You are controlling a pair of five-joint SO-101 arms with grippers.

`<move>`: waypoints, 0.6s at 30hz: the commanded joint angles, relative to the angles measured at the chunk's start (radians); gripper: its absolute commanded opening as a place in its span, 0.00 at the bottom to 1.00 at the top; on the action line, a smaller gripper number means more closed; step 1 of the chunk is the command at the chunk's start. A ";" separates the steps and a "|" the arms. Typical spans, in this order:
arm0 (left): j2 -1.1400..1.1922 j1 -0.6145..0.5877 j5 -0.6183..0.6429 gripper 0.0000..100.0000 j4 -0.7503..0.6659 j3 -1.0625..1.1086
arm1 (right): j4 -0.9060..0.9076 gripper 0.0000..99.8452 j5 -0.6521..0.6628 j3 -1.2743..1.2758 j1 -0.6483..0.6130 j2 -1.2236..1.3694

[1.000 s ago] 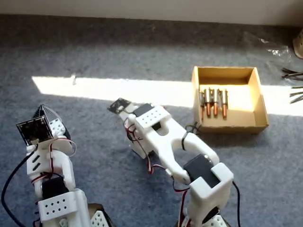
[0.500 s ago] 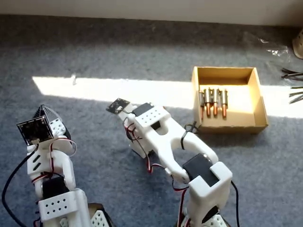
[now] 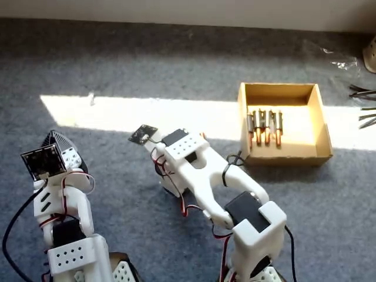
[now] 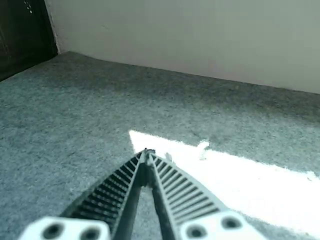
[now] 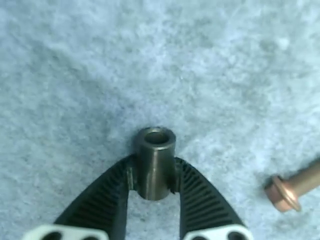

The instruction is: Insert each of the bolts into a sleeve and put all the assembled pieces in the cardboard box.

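My right jaws are closed narrow on a dark metal sleeve (image 5: 155, 161), gripping its lower half from both sides. Its open bore faces toward my wrist, away from the grey, carpet-like counter (image 3: 117, 70). I cannot tell whether the sleeve touches the counter or hangs just above it. Near it, apart from the sleeve and outside my grip, a copper-coloured bolt (image 5: 292, 186) lies on the counter with its flanged head toward the sleeve's side.

From above, my right arm (image 3: 205, 170) stretches low over the counter, its wrist at the edge of a sunlit band (image 3: 117, 108), well short of the cardboard box (image 3: 286, 156). The box sits open beyond and to the right of that wrist. Four assembled pieces (image 3: 261, 127) lie in it side by side, parallel, near its left wall.

My left jaws are pressed together with their toothed tips meeting and nothing between them, and they point over the counter toward the sunlit band. My left arm (image 3: 59, 194) stands well apart from the box.

A crumpled clear plastic wrapper (image 3: 332, 56) and some dark tools (image 3: 364, 91) lie past the box at the counter's far right.
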 commanded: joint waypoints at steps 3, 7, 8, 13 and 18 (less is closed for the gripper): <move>-0.007 0.007 -0.003 0.01 -0.014 0.024 | -0.008 0.00 0.014 -0.042 -0.008 -0.012; -0.007 0.007 -0.003 0.01 -0.014 0.024 | 0.035 0.00 0.012 -0.044 0.005 -0.082; -0.007 0.007 -0.003 0.01 -0.014 0.024 | 0.041 0.00 0.012 -0.044 0.008 -0.120; -0.007 0.007 -0.003 0.01 -0.014 0.024 | 0.041 0.00 0.012 -0.038 0.025 -0.364; -0.007 0.010 -0.003 0.01 -0.014 0.024 | 0.076 0.00 0.012 -0.004 0.071 -0.544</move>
